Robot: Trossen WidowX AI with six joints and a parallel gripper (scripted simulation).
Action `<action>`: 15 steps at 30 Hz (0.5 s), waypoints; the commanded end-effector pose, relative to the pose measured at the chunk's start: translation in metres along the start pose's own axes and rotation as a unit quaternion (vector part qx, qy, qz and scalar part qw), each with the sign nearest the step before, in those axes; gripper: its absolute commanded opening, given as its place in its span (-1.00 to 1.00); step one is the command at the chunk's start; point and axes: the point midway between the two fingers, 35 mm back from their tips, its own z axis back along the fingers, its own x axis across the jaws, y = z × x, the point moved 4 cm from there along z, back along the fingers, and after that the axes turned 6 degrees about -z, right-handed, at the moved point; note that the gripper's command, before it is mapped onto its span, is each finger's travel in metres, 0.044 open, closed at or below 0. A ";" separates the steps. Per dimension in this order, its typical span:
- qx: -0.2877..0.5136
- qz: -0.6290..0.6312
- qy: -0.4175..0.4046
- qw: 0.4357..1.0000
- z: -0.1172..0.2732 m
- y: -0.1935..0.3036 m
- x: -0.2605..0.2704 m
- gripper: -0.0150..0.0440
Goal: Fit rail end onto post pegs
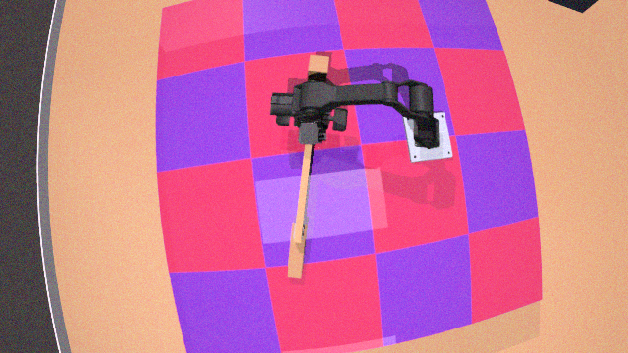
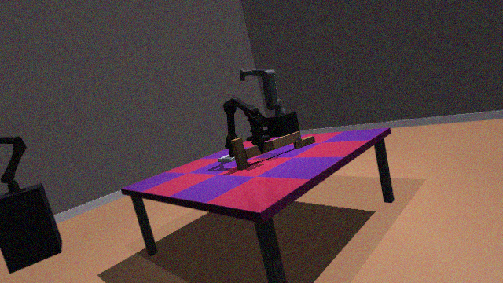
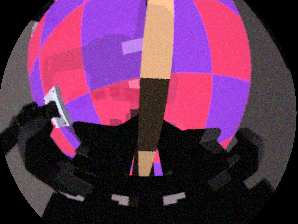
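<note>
The post (image 1: pixel 319 64) (image 2: pixel 239 153) stands upright at the top in the top view. The rail (image 1: pixel 304 188) (image 2: pixel 284 140) (image 3: pixel 158 45) runs from beside the post to the footboard block (image 1: pixel 295 265) (image 2: pixel 307 142), its far end over that block. My gripper (image 1: pixel 314 119) (image 2: pixel 262 148) (image 3: pixel 147 117) is shut on the rail, nearer its post end. In the exterior view the near end is raised off the table, close beside the post. Pegs, holes and any small gap are hidden; contact cannot be told. The bracket's fit at the far end is too small to tell.
The arm's pale base plate (image 1: pixel 432 153) (image 3: pixel 61 111) is right of the rail in the top view, with the arm reaching across to the gripper. The checkered table (image 1: pixel 211 216) (image 2: pixel 271 189) lies underneath. Other dark robot arms stand beyond the table.
</note>
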 end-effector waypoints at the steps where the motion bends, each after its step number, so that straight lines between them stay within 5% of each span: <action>1: 0.000 -0.001 0.002 1.000 0.002 -0.001 0.000 -0.49; 15: 0.000 -0.001 0.002 1.000 0.003 0.000 0.000 -0.49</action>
